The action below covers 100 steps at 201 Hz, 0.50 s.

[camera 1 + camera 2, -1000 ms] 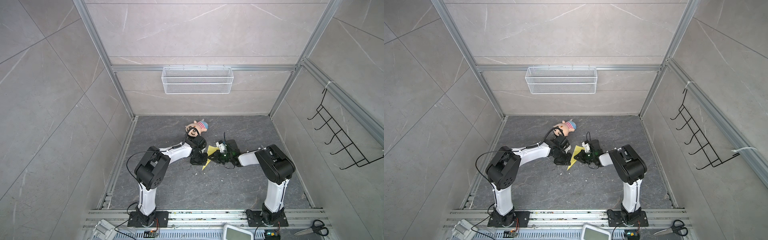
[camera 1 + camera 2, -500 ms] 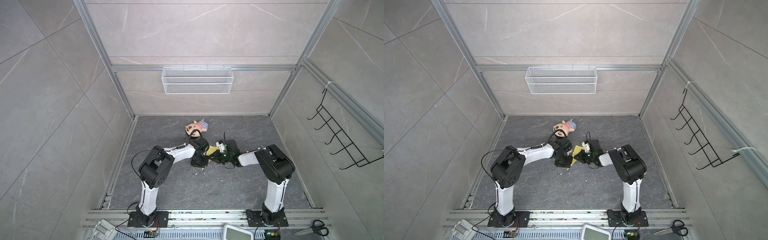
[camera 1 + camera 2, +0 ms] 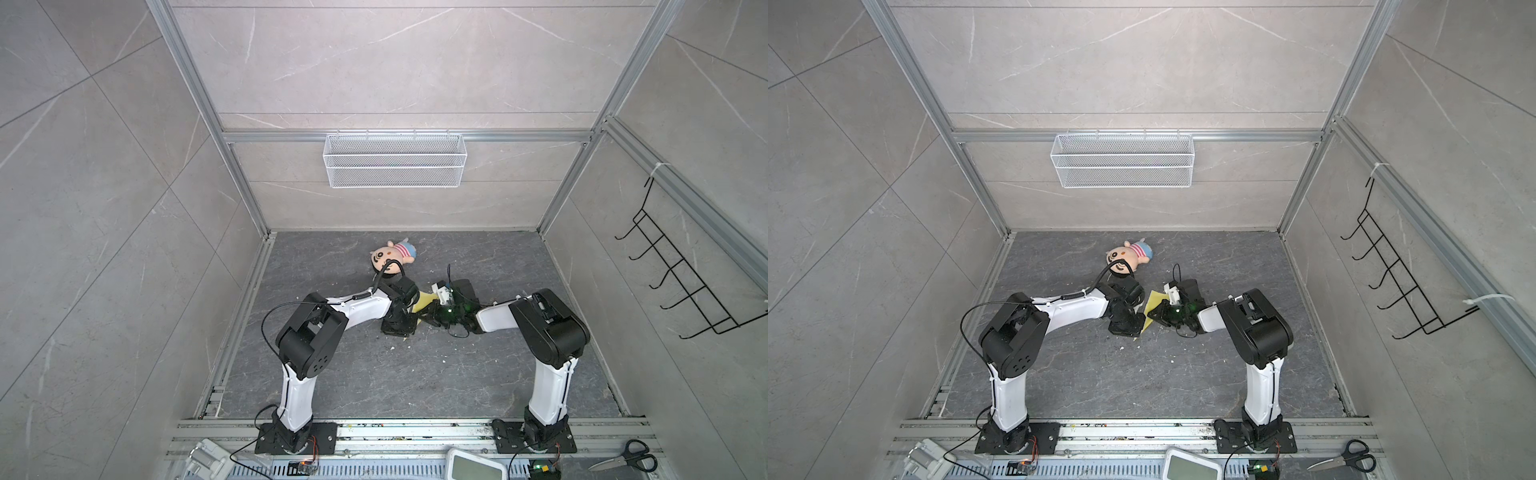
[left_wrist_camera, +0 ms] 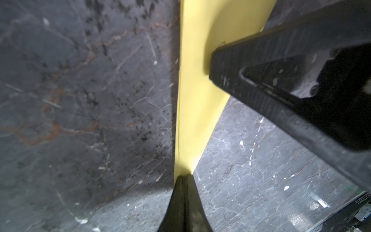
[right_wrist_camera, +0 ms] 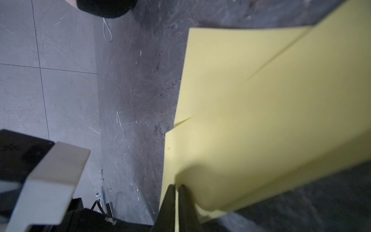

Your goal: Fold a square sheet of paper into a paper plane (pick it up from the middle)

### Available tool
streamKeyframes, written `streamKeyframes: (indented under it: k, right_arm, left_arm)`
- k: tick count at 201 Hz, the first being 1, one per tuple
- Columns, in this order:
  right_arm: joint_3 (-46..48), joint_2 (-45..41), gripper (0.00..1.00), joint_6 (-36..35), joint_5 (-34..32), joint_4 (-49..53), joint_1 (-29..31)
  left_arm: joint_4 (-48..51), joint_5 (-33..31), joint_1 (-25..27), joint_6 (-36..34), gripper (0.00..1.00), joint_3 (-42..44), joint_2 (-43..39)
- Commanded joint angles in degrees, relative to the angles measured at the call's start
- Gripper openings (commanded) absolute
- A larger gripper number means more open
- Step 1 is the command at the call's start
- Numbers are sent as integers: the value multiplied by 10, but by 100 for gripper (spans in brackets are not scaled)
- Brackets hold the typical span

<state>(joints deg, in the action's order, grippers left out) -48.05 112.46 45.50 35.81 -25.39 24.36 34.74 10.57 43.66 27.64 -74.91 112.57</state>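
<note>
The square sheet of paper (image 3: pixel 424 301) (image 3: pixel 1152 303) is yellow and folded into a long pointed paper plane shape; it lies mid-floor between my two grippers. My left gripper (image 3: pixel 400 329) (image 3: pixel 1126 328) (image 4: pixel 183 176) points down, shut, its tips meeting at the narrow pointed end of the paper (image 4: pixel 198 80) beside the long crease. Whether paper is pinched between them is hidden. My right gripper (image 3: pixel 432 319) (image 3: pixel 1155 318) (image 5: pixel 177 186) is shut on an edge of the paper (image 5: pixel 261 110), with a yellow layer between its fingers. A loose flap curls beside them.
A plush doll (image 3: pixel 392 257) (image 3: pixel 1129 253) lies just behind the left gripper. A wire basket (image 3: pixel 395 166) hangs on the back wall and a black hook rack (image 3: pixel 681 286) on the right wall. Scissors (image 3: pixel 623 457) and a white device (image 3: pixel 476 465) lie at the front rail.
My left arm has shifted slightly to the right and its gripper has come down a little, covering more of the paper. The right gripper has held still.
</note>
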Motion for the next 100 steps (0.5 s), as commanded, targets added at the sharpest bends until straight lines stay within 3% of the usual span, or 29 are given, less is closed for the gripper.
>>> streamKeyframes:
  k: [1, 62, 100]
  right_arm:
    - [16, 42, 11, 3, -73, 75, -4]
    - [2, 24, 12, -12, -66, 92, -5]
    - [-41, -81, 19, -73, -80, 203, 4]
  left_arm:
    - [81, -21, 3, -13, 1, 20, -8]
    - [76, 6, 0, -30, 1, 17, -44]
    - [-17, 25, -53, -19, 14, 50, -133]
